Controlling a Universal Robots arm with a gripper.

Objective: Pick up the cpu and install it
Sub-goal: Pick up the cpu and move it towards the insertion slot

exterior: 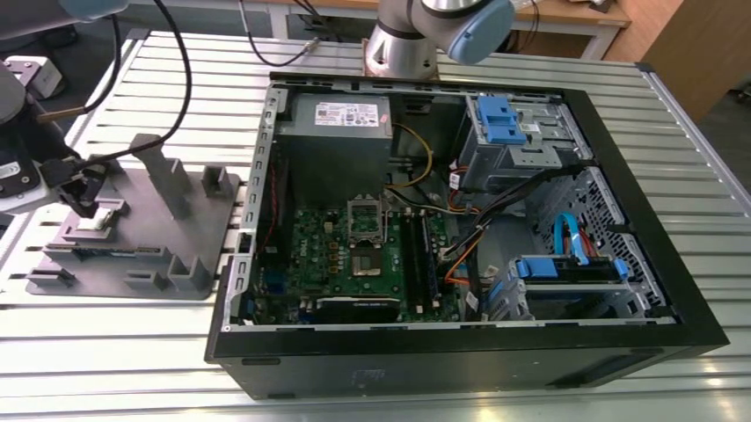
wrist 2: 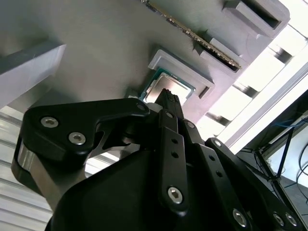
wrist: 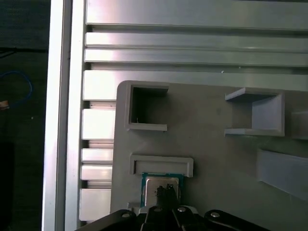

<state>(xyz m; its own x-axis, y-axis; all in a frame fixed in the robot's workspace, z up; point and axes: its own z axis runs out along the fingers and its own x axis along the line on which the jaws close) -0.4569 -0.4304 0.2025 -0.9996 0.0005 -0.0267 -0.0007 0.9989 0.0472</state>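
Black claw (exterior: 84,200) low over the grey tray (exterior: 193,236), open computer case (exterior: 411,365) just beside.

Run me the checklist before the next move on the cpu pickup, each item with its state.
1. cpu lying flat in its pocket of the grey tray: ok.
2. gripper lined up over the cpu in the first wrist view: ok.
3. gripper touching the cpu: cannot tell.
4. computer case open, motherboard exposed: ok.
5. socket ready to receive: cannot tell.
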